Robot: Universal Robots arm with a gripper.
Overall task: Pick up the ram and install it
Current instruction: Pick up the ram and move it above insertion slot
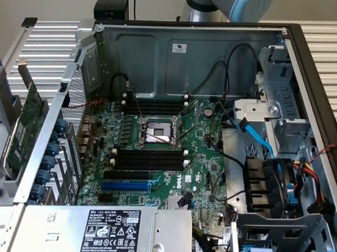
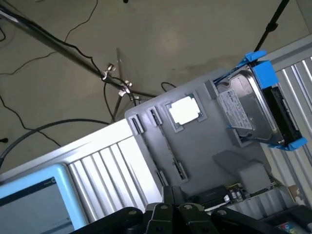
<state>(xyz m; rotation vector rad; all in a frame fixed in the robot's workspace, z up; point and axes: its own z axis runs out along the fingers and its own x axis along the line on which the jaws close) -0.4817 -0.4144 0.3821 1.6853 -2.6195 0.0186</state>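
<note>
Since the frame crops it, the arm (image 1: pixel 228 0) shows just one joint, behind the open computer case (image 1: pixel 184 48). The wrist hangs over the grey tray (image 2: pixel 195 146). The ram (image 2: pixel 229 195), half hidden and hard to read, stands there away from the hard drive (image 2: pixel 248 109). The gripper (image 2: pixel 180 213) is clenched on nothing, nearest the ram.
</note>
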